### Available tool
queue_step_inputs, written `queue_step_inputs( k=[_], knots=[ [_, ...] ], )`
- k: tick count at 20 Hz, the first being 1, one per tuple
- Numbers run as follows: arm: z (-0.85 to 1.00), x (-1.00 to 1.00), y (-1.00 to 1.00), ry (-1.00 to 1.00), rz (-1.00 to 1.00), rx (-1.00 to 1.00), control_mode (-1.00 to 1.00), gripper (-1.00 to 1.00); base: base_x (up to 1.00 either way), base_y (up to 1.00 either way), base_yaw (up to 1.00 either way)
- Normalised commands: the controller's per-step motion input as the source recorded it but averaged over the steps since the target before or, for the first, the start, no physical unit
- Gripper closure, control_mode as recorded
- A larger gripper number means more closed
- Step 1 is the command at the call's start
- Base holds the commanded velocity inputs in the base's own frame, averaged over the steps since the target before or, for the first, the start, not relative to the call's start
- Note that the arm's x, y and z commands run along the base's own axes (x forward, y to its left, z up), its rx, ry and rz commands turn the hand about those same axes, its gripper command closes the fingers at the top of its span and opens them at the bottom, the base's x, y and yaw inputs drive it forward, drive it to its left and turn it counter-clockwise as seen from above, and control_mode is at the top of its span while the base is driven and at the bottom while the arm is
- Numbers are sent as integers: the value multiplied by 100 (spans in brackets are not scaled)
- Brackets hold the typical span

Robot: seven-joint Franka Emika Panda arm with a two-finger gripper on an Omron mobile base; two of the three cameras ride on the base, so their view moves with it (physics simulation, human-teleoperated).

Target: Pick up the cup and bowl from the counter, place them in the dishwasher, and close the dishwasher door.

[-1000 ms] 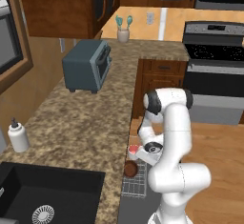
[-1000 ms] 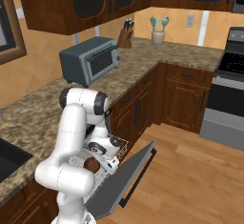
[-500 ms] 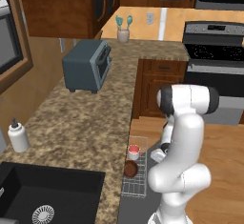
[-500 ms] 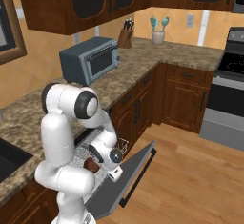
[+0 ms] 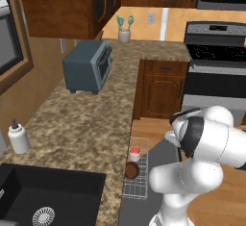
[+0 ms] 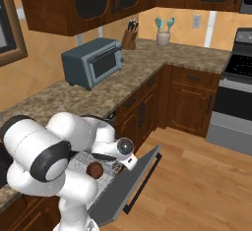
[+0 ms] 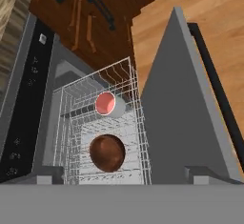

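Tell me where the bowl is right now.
The bowl sits in the dishwasher's wire rack, beside the cup, left of the open dishwasher door in the hand view.

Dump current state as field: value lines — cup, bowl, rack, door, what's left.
cup: in the dishwasher rack, pink inside showing
bowl: in the same rack, beside the cup, apart from it
rack: grey wire, pulled out of the dishwasher
door: open, partly raised, dark handle on its outer side
counter: holds toaster oven and soap bottle
jaws: cannot tell
left to do: close the door
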Motion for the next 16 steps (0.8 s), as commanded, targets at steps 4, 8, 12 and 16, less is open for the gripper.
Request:
queue_step_inputs(
  k=[4,8,12,16],
  knots=[
    [26,-21,-91,0,0,14,-100,-100,0,0,0],
    [0,-18,-99,-1,0,42,-100,-100,0,0,0],
    [-8,-13,-97,-1,0,47,-100,-100,0,0,0],
    [-52,-14,-69,-17,0,48,-100,-100,0,0,0]
  ],
)
